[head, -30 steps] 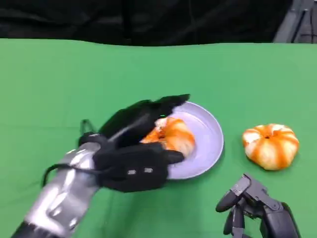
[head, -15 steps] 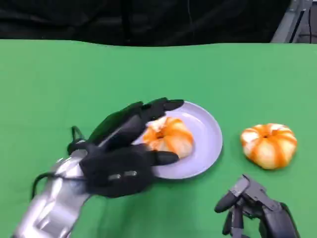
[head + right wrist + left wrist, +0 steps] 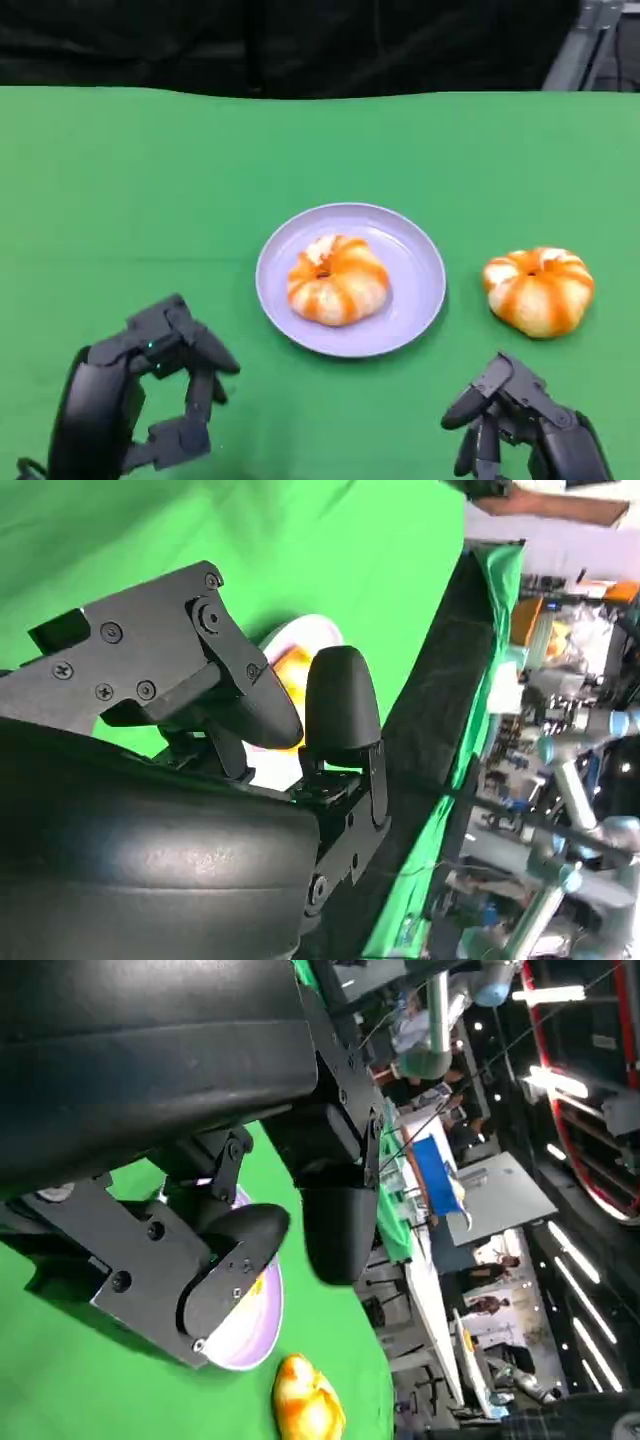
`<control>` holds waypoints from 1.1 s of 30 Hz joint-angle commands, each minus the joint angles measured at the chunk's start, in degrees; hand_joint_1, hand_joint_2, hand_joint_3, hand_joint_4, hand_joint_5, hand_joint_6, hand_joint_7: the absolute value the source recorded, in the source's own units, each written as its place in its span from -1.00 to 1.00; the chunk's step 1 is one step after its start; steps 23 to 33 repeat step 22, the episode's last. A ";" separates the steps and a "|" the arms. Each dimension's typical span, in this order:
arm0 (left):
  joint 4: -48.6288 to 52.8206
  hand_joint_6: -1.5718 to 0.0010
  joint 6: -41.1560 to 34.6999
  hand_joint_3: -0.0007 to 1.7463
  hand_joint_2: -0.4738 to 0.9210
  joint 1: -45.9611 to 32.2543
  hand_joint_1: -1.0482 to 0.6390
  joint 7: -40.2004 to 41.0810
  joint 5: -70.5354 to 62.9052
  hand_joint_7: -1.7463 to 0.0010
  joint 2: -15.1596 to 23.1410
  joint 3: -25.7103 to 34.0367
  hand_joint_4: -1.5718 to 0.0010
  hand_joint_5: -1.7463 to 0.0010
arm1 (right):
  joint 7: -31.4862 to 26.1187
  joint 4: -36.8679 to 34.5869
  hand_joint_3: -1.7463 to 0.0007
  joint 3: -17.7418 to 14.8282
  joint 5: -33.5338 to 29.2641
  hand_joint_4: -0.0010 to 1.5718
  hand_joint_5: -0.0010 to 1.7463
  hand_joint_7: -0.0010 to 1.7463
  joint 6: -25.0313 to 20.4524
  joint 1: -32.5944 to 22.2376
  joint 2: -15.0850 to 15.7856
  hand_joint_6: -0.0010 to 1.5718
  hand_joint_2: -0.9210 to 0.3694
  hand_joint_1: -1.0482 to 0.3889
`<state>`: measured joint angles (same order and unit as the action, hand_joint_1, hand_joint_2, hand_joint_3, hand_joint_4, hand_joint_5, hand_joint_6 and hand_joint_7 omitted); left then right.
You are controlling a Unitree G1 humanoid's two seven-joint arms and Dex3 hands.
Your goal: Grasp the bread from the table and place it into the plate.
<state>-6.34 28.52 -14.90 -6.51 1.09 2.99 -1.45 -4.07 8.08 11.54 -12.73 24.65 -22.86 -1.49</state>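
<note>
At this moment one bread (image 3: 337,280) lay inside the plate (image 3: 415,250), slightly toward 9 o'clock of its centre, resting on the plate floor and touching neither hand. A second bread (image 3: 538,290) sat on the green counter (image 3: 150,180) just beside the plate, at the plate's 3 o'clock, apart from its rim.

The left hand (image 3: 140,400) hung low at 7 o'clock of the plate, well apart from it, fingers loosely curled and apart, holding nothing. The right hand (image 3: 520,425) hung at 5 o'clock of the plate, fingers likewise apart and empty.

The deciding relation: the counter bread lay at roughly 12 o'clock from the right hand and near it, whereas the left hand had the whole plate between itself and that bread. The right hand was judged the nearer. The bread was round, with no clear long axis to favour one approach. With one bread already plated, that placement was judged complete.
</note>
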 commanded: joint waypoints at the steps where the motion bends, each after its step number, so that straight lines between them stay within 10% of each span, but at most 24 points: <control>1: 0.98 -0.07 -0.08 0.81 0.10 -0.33 0.22 0.01 0.94 -0.89 0.08 0.68 -0.19 -1.00 | 0.36 0.26 -0.62 -0.29 0.97 -0.07 1.00 1.00 0.36 -0.09 0.72 -0.45 -0.69 0.18; 33: 2.52 -0.04 0.42 0.76 0.10 -2.53 0.03 0.12 0.21 -0.89 -1.63 -0.87 -0.16 -1.00 | 0.64 -1.11 -0.62 -0.88 1.87 -0.10 1.00 1.00 0.94 0.06 0.90 -0.45 -0.66 0.14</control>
